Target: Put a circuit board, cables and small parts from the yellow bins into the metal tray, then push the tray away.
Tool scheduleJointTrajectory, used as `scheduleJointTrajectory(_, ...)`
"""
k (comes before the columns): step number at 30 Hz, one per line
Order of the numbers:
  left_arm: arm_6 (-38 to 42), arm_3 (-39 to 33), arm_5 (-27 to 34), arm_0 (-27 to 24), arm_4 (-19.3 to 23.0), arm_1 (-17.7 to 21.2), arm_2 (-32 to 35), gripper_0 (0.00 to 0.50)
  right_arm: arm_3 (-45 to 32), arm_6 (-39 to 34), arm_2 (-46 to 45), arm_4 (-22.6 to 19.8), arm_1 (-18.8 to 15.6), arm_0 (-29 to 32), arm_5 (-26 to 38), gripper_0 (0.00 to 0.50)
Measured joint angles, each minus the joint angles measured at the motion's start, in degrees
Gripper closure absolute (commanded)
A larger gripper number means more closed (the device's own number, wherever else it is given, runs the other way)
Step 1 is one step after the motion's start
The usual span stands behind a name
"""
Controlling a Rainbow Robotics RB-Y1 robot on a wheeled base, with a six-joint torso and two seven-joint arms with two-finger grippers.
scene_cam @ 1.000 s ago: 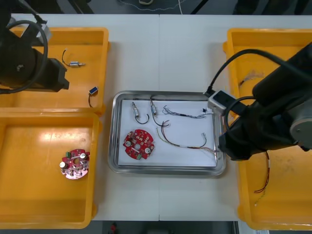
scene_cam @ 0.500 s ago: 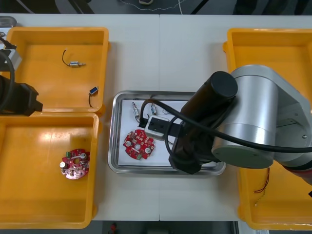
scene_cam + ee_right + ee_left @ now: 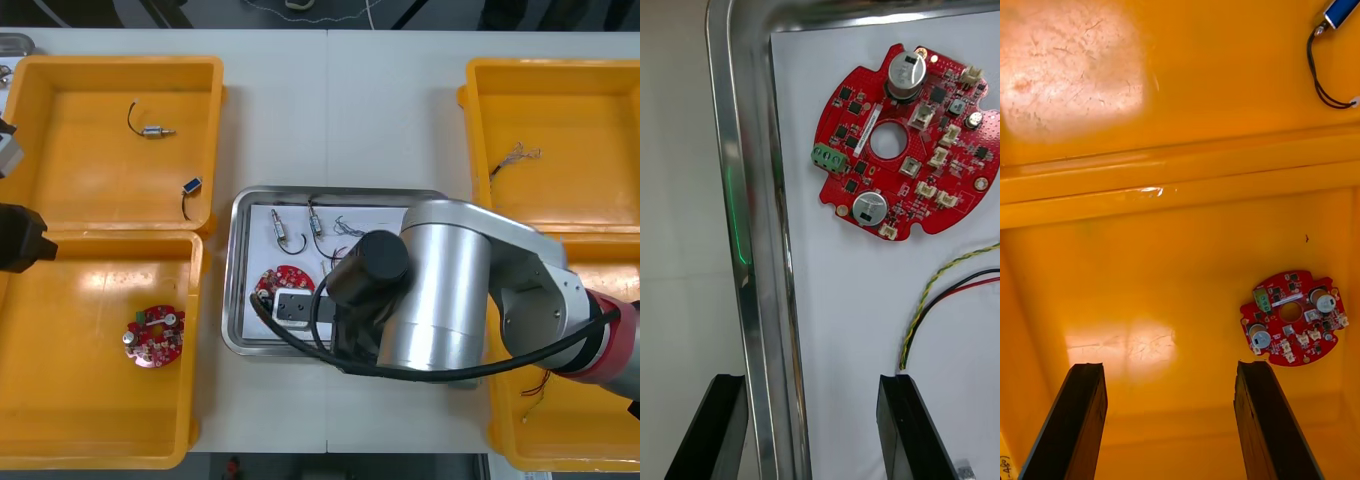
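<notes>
The metal tray (image 3: 238, 262) lies mid-table, white inside. It holds a round red circuit board (image 3: 902, 142), a red and yellow cable (image 3: 947, 289) and small metal parts (image 3: 280, 232) with black cables. My right arm (image 3: 440, 290) covers the tray's near half. My right gripper (image 3: 811, 431) is open and straddles the tray's rim (image 3: 752, 225), one finger (image 3: 711, 431) outside it over the table, the other over the white lining. My left gripper (image 3: 1169, 427) is open above the near left yellow bin (image 3: 1150, 247), well short of a second red board (image 3: 1292, 319).
The far left bin (image 3: 60, 70) holds a small metal part (image 3: 152, 131) and a blue part (image 3: 191, 185), each on a black cable. A cable (image 3: 515, 155) lies in the far right bin, and red and yellow cable (image 3: 540, 385) in the near right bin.
My right arm has swung left from the right bins across the tray to its near left side. My left arm has drawn back to the table's left edge.
</notes>
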Motion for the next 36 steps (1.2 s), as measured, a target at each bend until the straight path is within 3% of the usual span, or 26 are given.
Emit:
scheduleJointTrajectory(6,0.00,-0.77,0.00,1.64,0.02,0.02,0.80,0.000,1.51,0.00,4.67,4.45,0.00,-0.07,-0.84,0.000)
scheduleJointTrajectory(36,0.05,-0.83,0.00,6.03,-0.10,0.06,4.16,0.000,7.52,-0.01,10.98,11.19,1.79,-0.08,-3.56,0.000)
